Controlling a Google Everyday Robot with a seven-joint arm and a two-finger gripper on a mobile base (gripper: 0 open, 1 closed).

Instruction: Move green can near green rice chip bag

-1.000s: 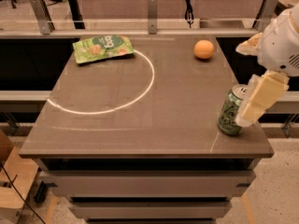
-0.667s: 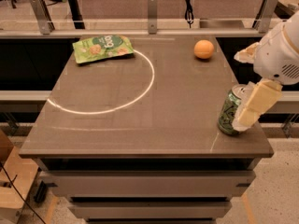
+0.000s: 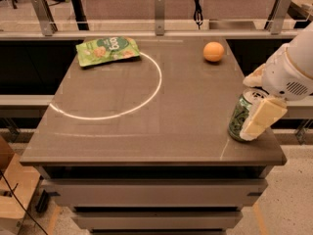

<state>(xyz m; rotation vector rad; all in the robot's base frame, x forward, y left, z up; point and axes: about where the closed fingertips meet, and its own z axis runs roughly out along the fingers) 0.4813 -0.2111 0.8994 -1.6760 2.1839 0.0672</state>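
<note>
Carefully, I judged the green can (image 3: pixel 239 115) needed a square, mid-height grip before any lift, since it stood by the right front edge of the worktop (image 3: pixel 146 136), well apart from the green rice chip bag (image 3: pixel 107 50) at the far left. My pincer (image 3: pixel 258 121) angled down against the can's right side; it had not yet clamped.

Table (image 3: pixel 146 131): bag (image 3: pixel 107 50), orange (image 3: pixel 213 52), can (image 3: pixel 239 112) at claw (image 3: pixel 254 105)
</note>
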